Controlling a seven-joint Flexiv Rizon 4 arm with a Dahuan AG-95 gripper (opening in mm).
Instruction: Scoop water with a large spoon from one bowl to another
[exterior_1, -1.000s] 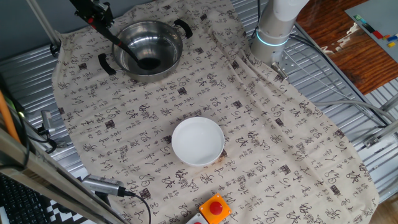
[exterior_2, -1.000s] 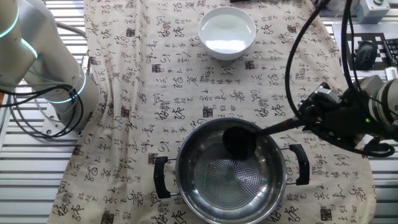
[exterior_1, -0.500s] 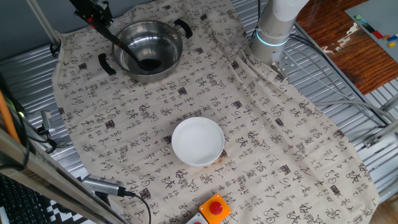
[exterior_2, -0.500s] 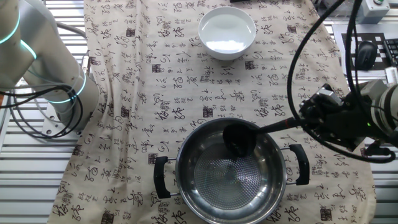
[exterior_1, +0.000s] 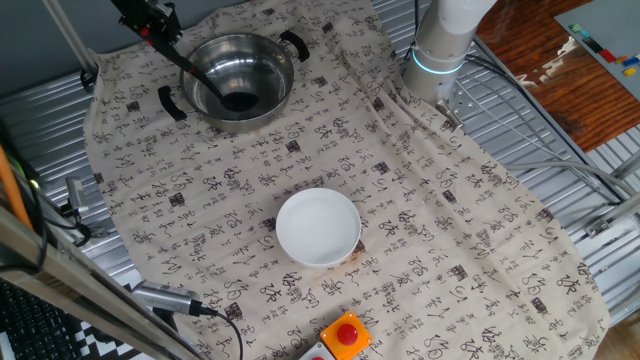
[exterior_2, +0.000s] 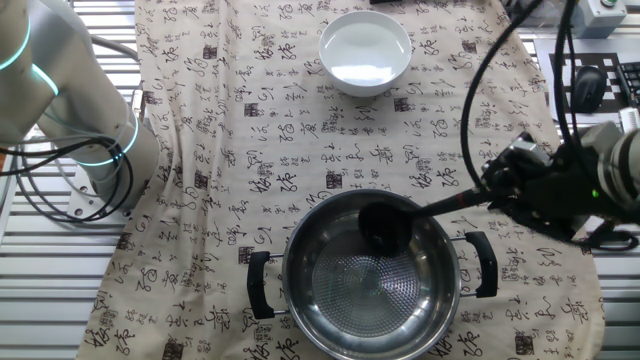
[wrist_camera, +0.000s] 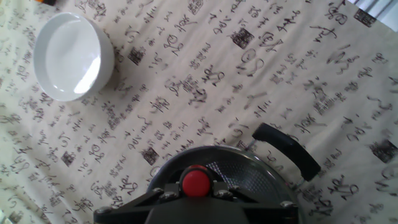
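The black ladle reaches into the shiny steel pot; its scoop hangs over the pot's inside near the rim. My gripper is shut on the ladle's handle, beside the pot. In the hand view the red handle tip sits between the jaws above the pot. The plain white bowl stands apart on the cloth, with water in it; it also shows in the other fixed view and the hand view.
A patterned cloth covers the table. The arm's base stands at the cloth's edge. A red button sits near the bowl. Cables loop beside the gripper. Ribbed metal surrounds the cloth.
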